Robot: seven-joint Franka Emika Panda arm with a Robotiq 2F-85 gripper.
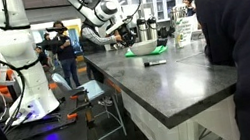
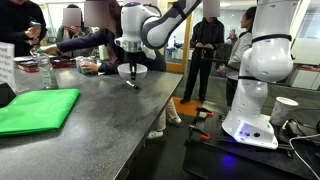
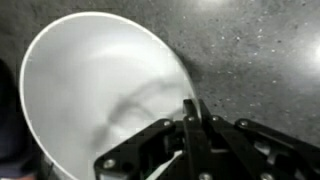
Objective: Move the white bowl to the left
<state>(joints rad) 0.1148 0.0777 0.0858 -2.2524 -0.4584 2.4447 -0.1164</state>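
The white bowl (image 3: 95,95) fills the left of the wrist view, held above the dark speckled counter (image 3: 260,60). My gripper (image 3: 190,108) is at the bowl's right rim, its two fingers pressed close together with the rim between them. In both exterior views the bowl (image 1: 144,48) (image 2: 132,71) hangs above the counter with the gripper (image 1: 131,39) (image 2: 131,63) reaching down onto it from above. The contact point itself is small in those views.
A flat green mat (image 2: 35,110) (image 1: 160,49) lies on the counter (image 2: 110,130), also seen by the bowl. A dark marker (image 1: 154,62) lies nearby. A person (image 1: 247,40) stands at the counter. A white robot base (image 2: 258,80) and a cup (image 2: 285,108) stand beside it.
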